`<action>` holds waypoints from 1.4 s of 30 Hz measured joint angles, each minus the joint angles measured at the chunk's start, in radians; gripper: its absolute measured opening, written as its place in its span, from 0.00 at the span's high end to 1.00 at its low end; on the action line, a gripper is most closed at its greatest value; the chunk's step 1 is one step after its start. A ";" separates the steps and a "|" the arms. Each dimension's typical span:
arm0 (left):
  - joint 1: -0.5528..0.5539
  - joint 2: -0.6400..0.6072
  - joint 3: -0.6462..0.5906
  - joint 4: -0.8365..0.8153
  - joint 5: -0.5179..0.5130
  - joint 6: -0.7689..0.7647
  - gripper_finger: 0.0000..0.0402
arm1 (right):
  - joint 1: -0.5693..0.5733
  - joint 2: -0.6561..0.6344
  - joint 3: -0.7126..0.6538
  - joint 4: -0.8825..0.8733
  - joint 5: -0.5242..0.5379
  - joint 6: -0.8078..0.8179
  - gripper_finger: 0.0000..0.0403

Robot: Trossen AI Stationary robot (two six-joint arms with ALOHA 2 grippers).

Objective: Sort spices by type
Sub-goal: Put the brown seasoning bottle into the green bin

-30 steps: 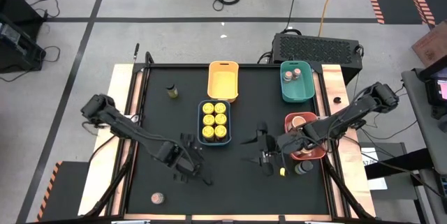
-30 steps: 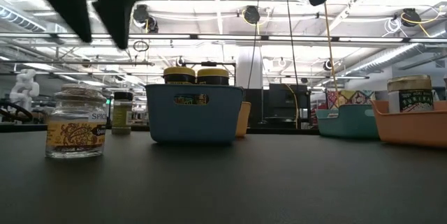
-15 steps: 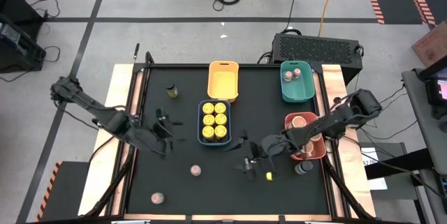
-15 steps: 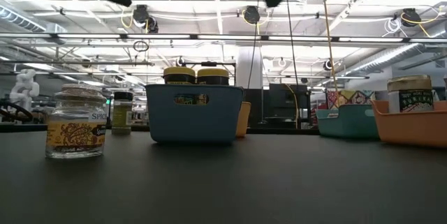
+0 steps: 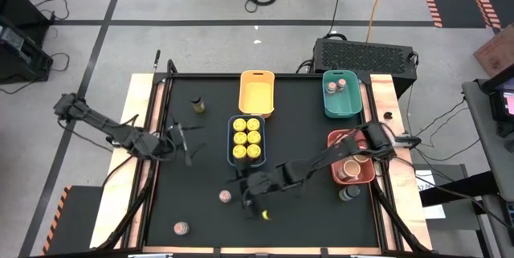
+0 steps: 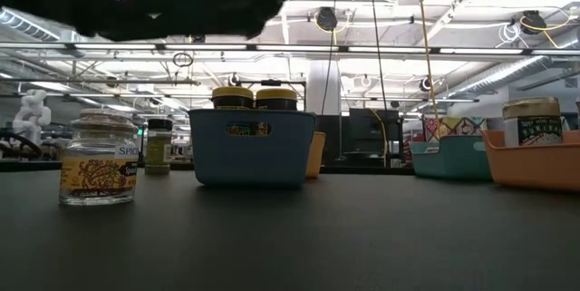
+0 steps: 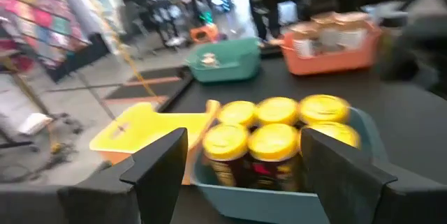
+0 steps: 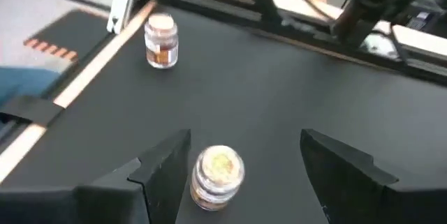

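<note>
Black worktop (image 5: 201, 226) is stretching beneath me; my right fingers (image 8: 237, 165) are gaping empty around a clear-lidded jar (image 8: 218, 175), while my left fingers (image 7: 241, 158) are hovering open, empty, facing yellow-lidded jars (image 7: 276, 137).

Four trays (image 5: 256, 91) — black table (image 5: 201, 218)

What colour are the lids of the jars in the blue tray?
Bright yellow lids in the blue tray; clearest in the high view.
</note>
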 joint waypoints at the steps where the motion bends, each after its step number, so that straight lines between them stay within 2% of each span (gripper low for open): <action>1: 0.024 -0.024 -0.023 0.023 0.000 0.020 0.30 | 0.000 0.026 0.026 -0.015 -0.001 -0.004 0.35; 3: 0.069 -0.078 -0.057 0.034 0.038 0.032 0.30 | -0.007 0.078 0.071 -0.022 -0.042 -0.011 0.35; 6: 0.119 -0.143 -0.076 -0.006 0.157 -0.014 0.30 | -0.024 0.144 0.136 -0.033 -0.119 0.018 0.35; 11: 0.150 -0.177 -0.077 -0.027 0.214 -0.063 0.30 | -0.031 0.204 0.222 -0.101 -0.118 0.025 0.35; 17: 0.154 -0.176 -0.077 -0.027 0.284 -0.067 0.30 | -0.032 0.206 0.229 -0.199 -0.122 0.069 0.35; 24: 0.154 -0.176 -0.077 -0.023 0.302 -0.116 0.30 | -0.032 0.206 0.229 -0.231 -0.068 0.094 0.35; 42: 0.154 -0.176 -0.077 -0.026 0.302 -0.120 0.30 | -0.033 0.216 0.229 -0.207 -0.078 0.105 0.35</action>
